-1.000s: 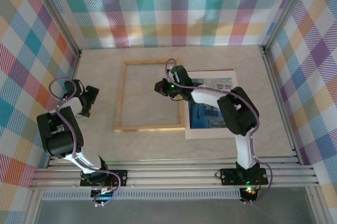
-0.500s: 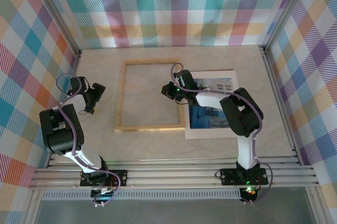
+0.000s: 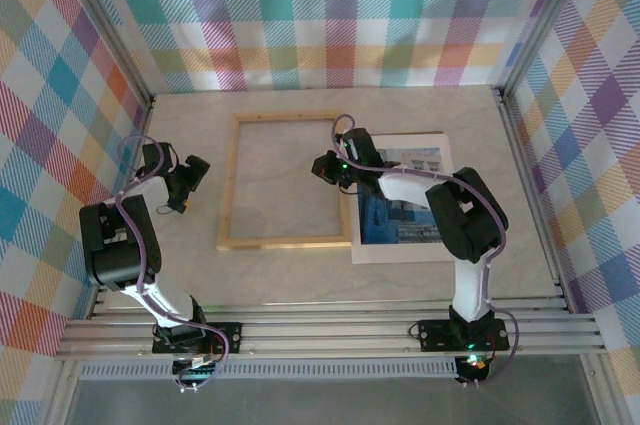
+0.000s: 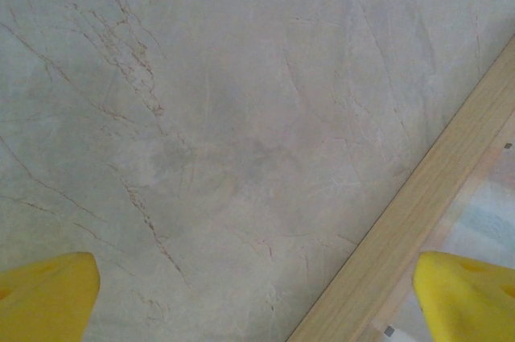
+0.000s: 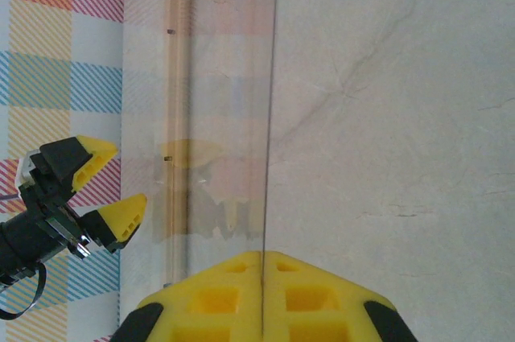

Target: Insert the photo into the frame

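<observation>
Nearest the arm bases, the marbled surface point(image 3: 300, 275) lies bare. Just beyond it, on the right, the photo point(image 3: 398, 217), a print of blue buildings and sky, lies flat and face up inside a white mat border point(image 3: 400, 250). The right arm reaches across its upper part. The mat's left edge sits right against the right rail of the frame point(image 3: 285, 242), so the photo is outside the frame and beside it. The frame lies flat on the surface, left of centre, with marble showing through its opening. On the left, the left pincer point(image 3: 192, 185) hangs just outside the frame's left rail with its jaws wide apart and nothing between them. In the left wrist view its yellow fingertips point(image 4: 48, 294) sit at the two lower corners, the left one over bare marble, the right one beyond the light wooden rail crossing diagonally on the right. The right pincer point(image 3: 325, 167) hovers low at the frame's right rail near the upper corner, its yellow fingers point(image 5: 217, 302) pressed together. In the right wrist view a thin dark line, the edge of a clear pane point(image 5: 217, 117), runs straight out from the seam between them. Whether that edge is actually pinched I cannot tell. The pane carries faint reflections of coloured checks. Farthest back stands the plaid wall point(image 3: 340, 15).
</observation>
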`<act>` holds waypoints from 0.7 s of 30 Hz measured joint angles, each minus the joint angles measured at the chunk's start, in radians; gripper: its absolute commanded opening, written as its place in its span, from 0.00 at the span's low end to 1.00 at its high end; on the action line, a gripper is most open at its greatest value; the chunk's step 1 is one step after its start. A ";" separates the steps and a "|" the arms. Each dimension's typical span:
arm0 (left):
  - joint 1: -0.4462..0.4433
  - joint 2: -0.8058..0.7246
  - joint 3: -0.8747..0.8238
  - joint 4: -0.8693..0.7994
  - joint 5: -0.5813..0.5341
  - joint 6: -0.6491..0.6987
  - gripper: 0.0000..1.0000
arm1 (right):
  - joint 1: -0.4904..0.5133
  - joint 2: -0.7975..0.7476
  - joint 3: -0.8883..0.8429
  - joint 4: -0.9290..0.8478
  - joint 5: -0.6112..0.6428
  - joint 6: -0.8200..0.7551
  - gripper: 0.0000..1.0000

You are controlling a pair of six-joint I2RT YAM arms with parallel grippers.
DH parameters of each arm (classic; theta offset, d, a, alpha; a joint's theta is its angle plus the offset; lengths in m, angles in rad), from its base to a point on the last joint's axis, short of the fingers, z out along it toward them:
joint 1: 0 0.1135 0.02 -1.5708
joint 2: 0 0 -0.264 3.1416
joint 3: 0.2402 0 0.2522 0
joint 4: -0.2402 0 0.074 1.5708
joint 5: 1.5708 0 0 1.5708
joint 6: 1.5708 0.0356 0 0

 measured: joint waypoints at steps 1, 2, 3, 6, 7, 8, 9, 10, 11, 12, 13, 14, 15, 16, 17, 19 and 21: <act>0.000 0.000 0.002 0.000 0.000 0.000 1.00 | -0.003 -0.001 0.000 -0.003 -0.002 -0.004 0.00; 0.000 0.000 0.004 0.000 0.000 0.000 1.00 | -0.005 -0.001 0.000 -0.005 -0.003 -0.007 0.00; 0.000 0.000 0.005 0.000 0.000 0.000 1.00 | -0.006 -0.001 0.000 -0.007 -0.003 -0.008 0.00; 0.000 0.001 0.006 -0.001 0.000 0.001 1.00 | -0.011 -0.001 0.000 -0.013 -0.006 -0.012 0.00; -0.001 0.002 0.006 -0.002 0.000 0.001 1.00 | -0.011 -0.001 0.000 -0.016 -0.007 -0.014 0.00; 0.000 0.002 0.008 -0.002 0.000 0.003 1.00 | -0.011 -0.001 0.000 -0.019 -0.009 -0.015 0.00; 0.000 0.003 0.008 -0.003 0.000 0.003 1.00 | -0.011 -0.001 0.000 -0.023 -0.010 -0.015 0.00; 0.000 0.004 0.008 -0.003 0.000 0.003 1.00 | -0.011 -0.001 0.000 -0.027 -0.011 -0.018 0.00; 0.000 0.005 0.008 -0.003 0.000 0.003 1.00 | -0.011 -0.001 0.000 -0.029 -0.013 -0.019 0.00; -0.001 0.007 0.009 -0.004 0.000 0.004 1.00 | -0.012 -0.001 0.000 -0.032 -0.014 -0.022 0.00; 0.000 0.008 0.009 -0.007 0.000 0.004 1.00 | -0.012 -0.001 0.000 -0.033 -0.015 -0.025 0.00; -0.001 0.008 0.009 -0.011 0.000 0.004 1.00 | -0.012 -0.001 0.000 -0.034 -0.018 -0.029 0.00; -0.001 0.009 0.009 -0.013 0.000 0.004 1.00 | -0.014 -0.001 0.000 -0.034 -0.018 -0.030 0.00; -0.001 0.009 0.009 -0.016 0.000 0.004 1.00 | -0.016 -0.001 0.000 -0.036 -0.019 -0.033 0.00; -0.001 0.009 0.009 -0.018 0.000 0.004 1.00 | -0.017 -0.001 0.000 -0.038 -0.019 -0.034 0.00; -0.001 0.009 0.009 -0.018 0.000 0.004 1.00 | -0.018 -0.001 0.000 -0.042 -0.019 -0.037 0.00; -0.001 0.009 0.009 -0.018 0.000 0.006 1.00 | -0.018 -0.003 0.000 -0.045 -0.021 -0.037 0.00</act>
